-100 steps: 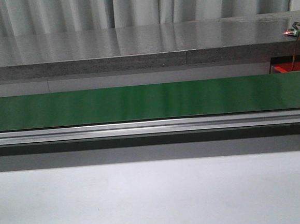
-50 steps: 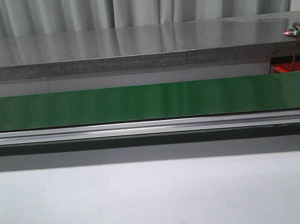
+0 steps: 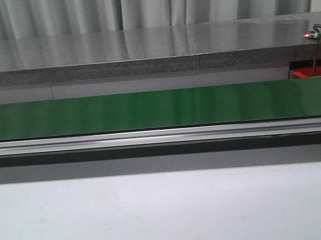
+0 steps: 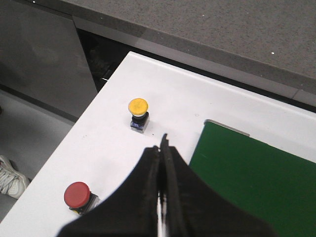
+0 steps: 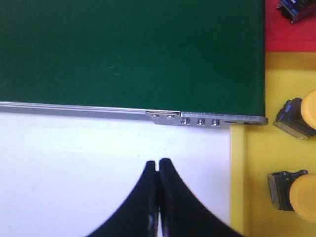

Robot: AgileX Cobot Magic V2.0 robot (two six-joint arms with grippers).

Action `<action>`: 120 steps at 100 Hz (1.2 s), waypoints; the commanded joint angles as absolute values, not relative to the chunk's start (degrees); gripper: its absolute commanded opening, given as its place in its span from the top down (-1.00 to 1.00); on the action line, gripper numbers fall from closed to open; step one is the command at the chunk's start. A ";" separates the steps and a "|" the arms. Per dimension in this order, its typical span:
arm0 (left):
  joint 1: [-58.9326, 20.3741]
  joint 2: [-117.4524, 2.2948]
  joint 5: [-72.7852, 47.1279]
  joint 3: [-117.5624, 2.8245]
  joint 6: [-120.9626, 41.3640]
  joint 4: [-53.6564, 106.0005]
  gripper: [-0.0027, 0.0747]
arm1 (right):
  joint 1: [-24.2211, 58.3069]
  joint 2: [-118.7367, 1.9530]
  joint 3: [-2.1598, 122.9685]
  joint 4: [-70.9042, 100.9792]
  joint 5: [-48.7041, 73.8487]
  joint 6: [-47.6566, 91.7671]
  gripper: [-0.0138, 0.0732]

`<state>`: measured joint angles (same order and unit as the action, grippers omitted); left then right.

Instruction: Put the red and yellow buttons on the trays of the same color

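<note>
The yellow button (image 4: 138, 113) stands upright on the white table (image 4: 103, 143), cap up on its dark base, near the table's corner and just off the end of the green conveyor belt (image 4: 252, 173). It lies straight ahead of my left gripper (image 4: 162, 148), beyond the tips and a little to one side of them, not touching. The red button (image 4: 78, 196) stands nearer the table's outer edge, off to the side of my fingers and further back along them, also upright. Both are short and squat, so I would judge the grip axis matters less than coming down over the cap.

My left fingers (image 4: 150, 168) are pressed together with nothing between them, held above the table and tilted down toward it. They will have to spread before I can take either button, and the yellow one looks the easier reach.

My right gripper (image 5: 158, 165) is at the belt's other end, tips likewise pressed together and empty, over the white surface beside the yellow tray (image 5: 256, 168). Two yellow buttons (image 5: 296, 195) already stand upright in that tray; a red tray (image 5: 286, 37) sits past it, with a dark object at its edge. My left arm is plainly the nearer one. The front view shows neither arm nor any button.
</note>
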<state>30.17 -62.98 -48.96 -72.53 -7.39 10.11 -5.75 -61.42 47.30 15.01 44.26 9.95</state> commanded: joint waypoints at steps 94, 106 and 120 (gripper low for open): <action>34.51 -89.90 -46.10 -73.95 1.17 -2.25 -0.48 | -5.61 -60.30 48.68 15.90 43.22 10.85 0.85; 37.75 -91.97 -46.32 -73.95 1.17 1.28 -0.48 | -5.61 -60.30 48.68 15.90 43.23 10.85 0.85; 41.50 -94.80 -47.47 -73.95 1.17 1.28 -0.48 | -5.61 -60.30 48.68 15.90 43.18 10.85 0.85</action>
